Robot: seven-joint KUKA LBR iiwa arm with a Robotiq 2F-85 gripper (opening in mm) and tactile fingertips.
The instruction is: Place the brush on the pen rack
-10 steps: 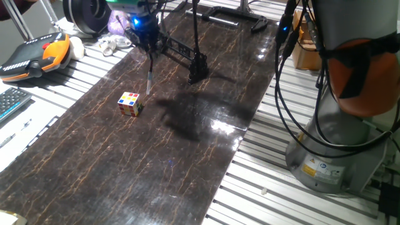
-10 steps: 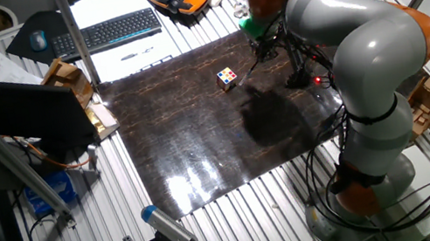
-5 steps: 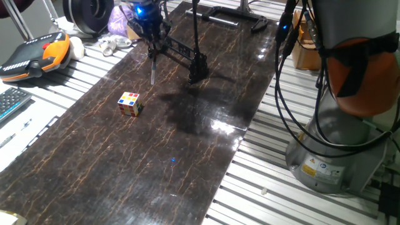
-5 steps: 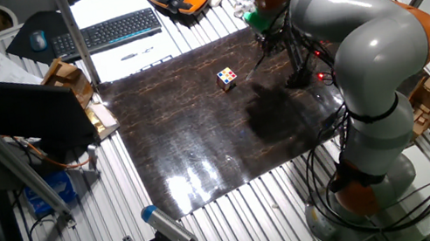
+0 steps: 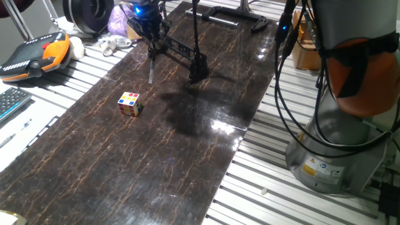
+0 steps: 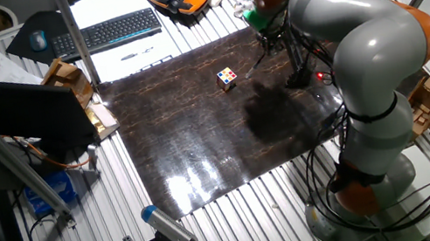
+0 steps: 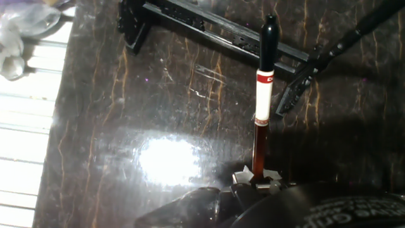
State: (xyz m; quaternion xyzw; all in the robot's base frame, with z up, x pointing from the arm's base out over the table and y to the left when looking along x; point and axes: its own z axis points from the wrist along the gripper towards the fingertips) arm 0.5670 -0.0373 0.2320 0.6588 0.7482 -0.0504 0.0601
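The gripper [image 7: 258, 182] is clenching its fingers on the brush [image 7: 263, 95] by the red-brown shaft end, carrying it clear of the counter [image 5: 187, 150]. In the hand view the dark tip is pointing toward twelve o'clock, not yet reaching the pen rack [image 7: 215, 28]. To do this well, the brush likely needs laying level across the notched bar, seated in a notch before releasing.

Nothing is reading clearly: the brush [image 7: 263, 82] is showing a white band with red marks too small to decipher.
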